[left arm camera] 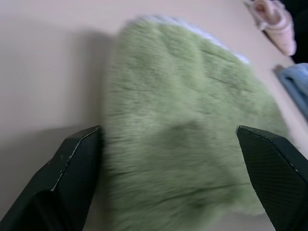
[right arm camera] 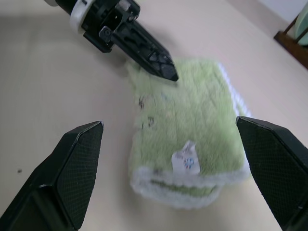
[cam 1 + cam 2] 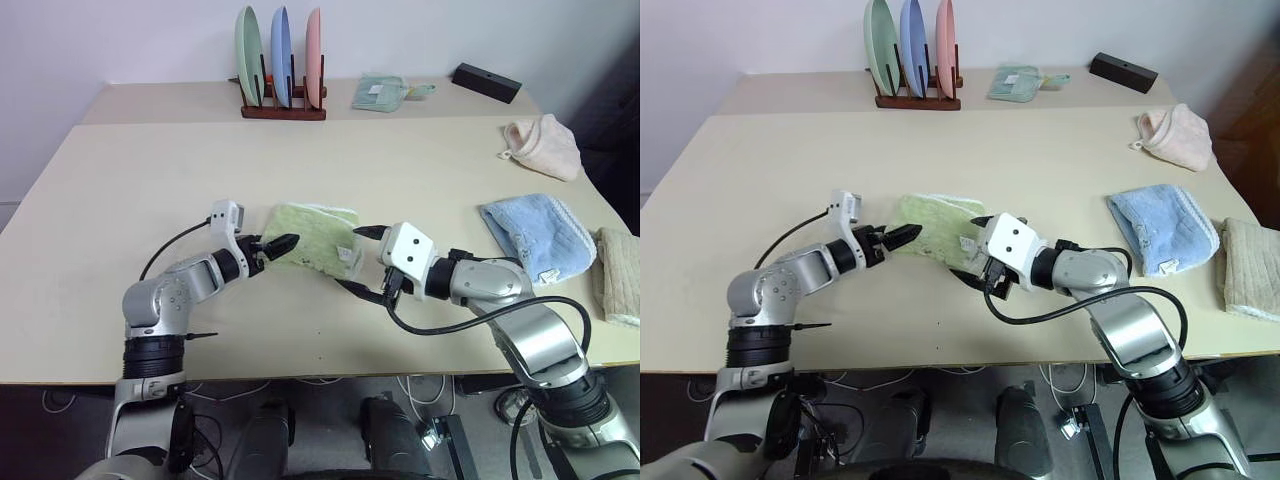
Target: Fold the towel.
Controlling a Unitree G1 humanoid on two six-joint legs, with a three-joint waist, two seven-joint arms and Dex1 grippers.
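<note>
Nearest to me are my own two arms, reaching in from either side of the towel (image 3: 312,238), which lies as a small, thick green packet near the middle of the table (image 3: 120,200).

Starting on the left: my left gripper (image 3: 277,245) hangs at the towel's left edge, its black fingers parted; in the left wrist view they straddle the pile with the cloth between them. The tips are close to the cloth, though I cannot tell whether they touch it. The towel itself already looks doubled over, with the white stitched edging showing along its far side and along the rolled end nearest my right wrist, where a small white tag (image 2: 186,159) sticks up. My right gripper (image 3: 358,259) sits just beside the towel's right end, fingers spread wide and holding nothing.

I judge the folding is mostly done and my left gripper is closing on the towel. To finish well I would look at whether the layers lie square (the near end bulges a little, as if the layers are not quite flush). If another fold is wanted, each gripper should pinch a corner of the same short edge, lift only enough to clear the pile, and carry it across together so the edging lines up. Dragging one side faster would skew the packet.

Further right lie a blue towel (image 3: 536,235) and a pink cloth (image 3: 545,144), well apart from my work.
</note>
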